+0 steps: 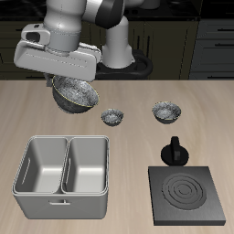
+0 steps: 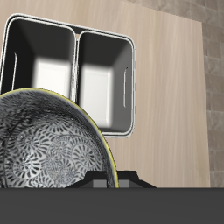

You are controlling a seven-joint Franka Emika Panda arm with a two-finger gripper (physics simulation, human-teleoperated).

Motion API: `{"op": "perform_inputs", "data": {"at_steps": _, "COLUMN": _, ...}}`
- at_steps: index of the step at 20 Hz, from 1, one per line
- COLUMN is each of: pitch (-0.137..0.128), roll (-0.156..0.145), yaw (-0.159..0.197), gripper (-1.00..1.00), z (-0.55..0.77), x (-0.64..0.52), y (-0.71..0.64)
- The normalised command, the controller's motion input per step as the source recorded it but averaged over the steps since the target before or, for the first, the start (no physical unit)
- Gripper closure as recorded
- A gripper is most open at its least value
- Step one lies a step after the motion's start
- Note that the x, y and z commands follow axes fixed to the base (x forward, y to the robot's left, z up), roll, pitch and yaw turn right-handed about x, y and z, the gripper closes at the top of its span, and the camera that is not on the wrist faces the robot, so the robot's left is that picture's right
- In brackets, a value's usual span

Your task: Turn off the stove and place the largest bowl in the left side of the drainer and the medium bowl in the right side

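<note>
My gripper (image 1: 62,80) is shut on the rim of the largest bowl (image 1: 76,94), a grey speckled bowl held tilted in the air above the table, just behind the drainer (image 1: 64,189). In the wrist view the bowl (image 2: 48,149) fills the foreground, with the drainer's two empty compartments (image 2: 77,33) beyond it. The medium bowl (image 1: 166,111) and the smallest bowl (image 1: 111,116) sit upright on the table farther back. The black stove (image 1: 187,194) lies near the table's front edge, its coil dark, and the knob (image 1: 174,152) stands just behind it.
The robot's arm and base (image 1: 101,27) rise at the table's back. Dark cabinets stand behind the table. Bare wood (image 1: 132,155) lies between the drainer and the stove.
</note>
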Motion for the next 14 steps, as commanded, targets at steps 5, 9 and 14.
{"op": "perform_inputs", "data": {"at_steps": 5, "pitch": 0.006, "roll": -0.012, "yaw": -0.003, "gripper": 1.00, "z": 0.02, "x": 0.24, "y": -0.03}}
{"op": "perform_inputs", "data": {"at_steps": 9, "pitch": 0.010, "roll": -0.016, "yaw": -0.025, "gripper": 1.00, "z": 0.04, "x": 0.36, "y": 0.02}}
{"op": "perform_inputs", "data": {"at_steps": 14, "pitch": -0.014, "roll": -0.029, "yaw": -0.018, "gripper": 1.00, "z": 0.11, "x": 0.19, "y": -0.07}}
